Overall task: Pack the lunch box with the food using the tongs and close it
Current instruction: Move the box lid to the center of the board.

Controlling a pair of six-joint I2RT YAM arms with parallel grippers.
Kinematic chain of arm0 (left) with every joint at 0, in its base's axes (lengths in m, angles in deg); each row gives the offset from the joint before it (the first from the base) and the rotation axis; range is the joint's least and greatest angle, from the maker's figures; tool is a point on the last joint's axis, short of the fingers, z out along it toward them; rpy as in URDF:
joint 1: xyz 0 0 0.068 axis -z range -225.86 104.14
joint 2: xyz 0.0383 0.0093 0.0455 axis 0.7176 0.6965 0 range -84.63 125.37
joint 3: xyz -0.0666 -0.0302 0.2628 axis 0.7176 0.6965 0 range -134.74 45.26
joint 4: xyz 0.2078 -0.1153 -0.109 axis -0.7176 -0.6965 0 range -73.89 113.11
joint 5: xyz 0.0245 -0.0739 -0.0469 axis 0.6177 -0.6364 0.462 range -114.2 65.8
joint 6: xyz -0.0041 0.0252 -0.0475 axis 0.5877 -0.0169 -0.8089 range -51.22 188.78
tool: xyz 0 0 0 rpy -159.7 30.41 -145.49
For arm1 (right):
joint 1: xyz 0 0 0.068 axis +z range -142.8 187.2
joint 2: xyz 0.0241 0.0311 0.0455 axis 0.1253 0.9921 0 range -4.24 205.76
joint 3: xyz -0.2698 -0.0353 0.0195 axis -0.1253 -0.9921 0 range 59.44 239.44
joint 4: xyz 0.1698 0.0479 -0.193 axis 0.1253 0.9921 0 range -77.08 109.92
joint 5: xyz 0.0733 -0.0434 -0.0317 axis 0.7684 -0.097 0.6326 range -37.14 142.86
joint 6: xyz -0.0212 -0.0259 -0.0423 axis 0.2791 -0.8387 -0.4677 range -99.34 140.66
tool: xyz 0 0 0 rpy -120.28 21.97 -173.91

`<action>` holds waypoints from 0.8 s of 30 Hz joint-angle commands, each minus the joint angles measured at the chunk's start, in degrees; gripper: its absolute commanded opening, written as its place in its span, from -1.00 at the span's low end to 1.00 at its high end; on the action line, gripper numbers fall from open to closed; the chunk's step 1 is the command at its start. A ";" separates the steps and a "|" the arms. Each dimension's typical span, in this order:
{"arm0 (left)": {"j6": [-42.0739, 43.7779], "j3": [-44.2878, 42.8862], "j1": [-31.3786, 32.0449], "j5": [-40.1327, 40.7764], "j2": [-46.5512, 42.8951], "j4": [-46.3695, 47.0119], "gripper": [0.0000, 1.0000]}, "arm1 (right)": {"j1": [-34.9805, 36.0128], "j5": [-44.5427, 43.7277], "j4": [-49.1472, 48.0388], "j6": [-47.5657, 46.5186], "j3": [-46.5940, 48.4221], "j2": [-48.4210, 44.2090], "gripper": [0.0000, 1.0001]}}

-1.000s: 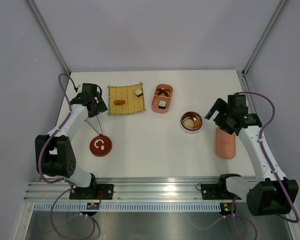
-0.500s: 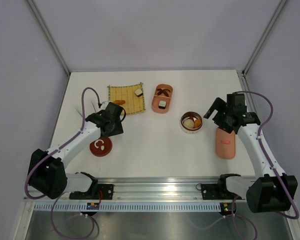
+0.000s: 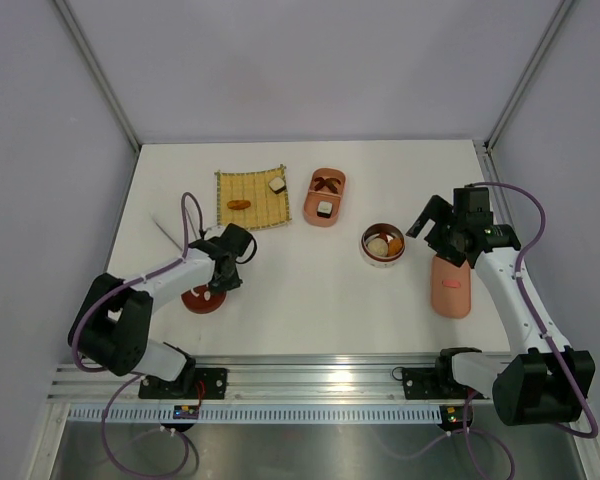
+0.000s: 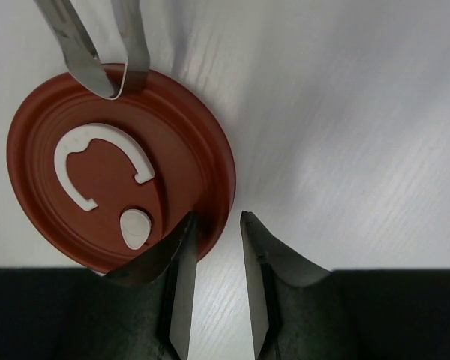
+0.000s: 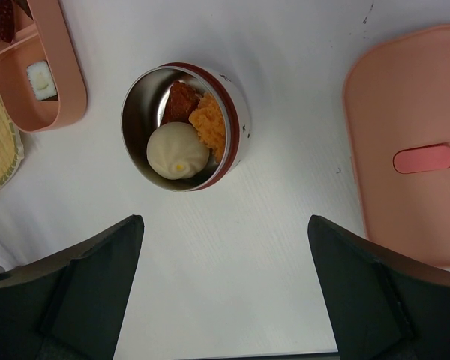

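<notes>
The pale tongs [image 4: 90, 52] lie on the table with their ends over the rim of a red round lid [image 4: 112, 161]; from above the tongs [image 3: 166, 231] sit left of my left arm. My left gripper [image 4: 217, 225] hovers at that lid's right rim, jaws narrowly apart with nothing gripped between them. Food pieces, an orange lump [image 3: 239, 204] and a sushi block [image 3: 277, 184], rest on the yellow mat. The pink lunch box [image 3: 310, 205] holds a sushi block [image 5: 41, 79] and a brown piece. My right gripper [image 5: 225, 225] stands wide open and empty.
A steel round bowl [image 5: 232, 112] to the left of the right gripper holds a white bun [image 5: 176, 150] and orange-brown pieces. The pink oval lid [image 5: 405, 112] lies flat at the right, near my right arm. The yellow mat [image 3: 250, 215] lies at the back left.
My left arm swung from beside the mat toward the front and now hangs over the red lid. Its jaws narrowed a lot. The right arm stayed still.
</notes>
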 commanded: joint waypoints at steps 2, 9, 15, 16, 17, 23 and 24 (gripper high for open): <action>-2.55 1.67 0.55 -3.01 3.17 6.27 -0.42 | -0.28 1.21 -1.44 -0.74 0.27 -0.63 0.99; -1.06 -1.40 5.91 -8.89 0.09 3.82 -0.45 | -0.19 1.21 -1.79 -0.83 0.00 -0.54 0.99; -1.94 -8.34 15.48 -15.75 1.67 3.37 -0.42 | -0.28 1.38 -2.06 -0.65 0.18 -0.37 0.99; -1.59 -9.57 16.63 -16.54 2.89 3.20 -0.42 | -0.19 1.47 -1.97 -0.82 0.18 -0.37 0.99; -1.32 -11.93 18.03 -17.34 3.43 3.02 -0.40 | -0.28 1.64 -1.97 -1.17 0.35 -0.28 0.99; 3.68 -18.89 17.61 -14.01 -0.94 -1.02 -0.02 | 1.12 3.05 -2.58 -3.63 -0.26 -2.21 0.99; 4.39 -18.81 16.91 -12.44 -1.83 -1.29 0.07 | 1.73 2.79 -2.93 -3.72 -0.43 -2.56 0.99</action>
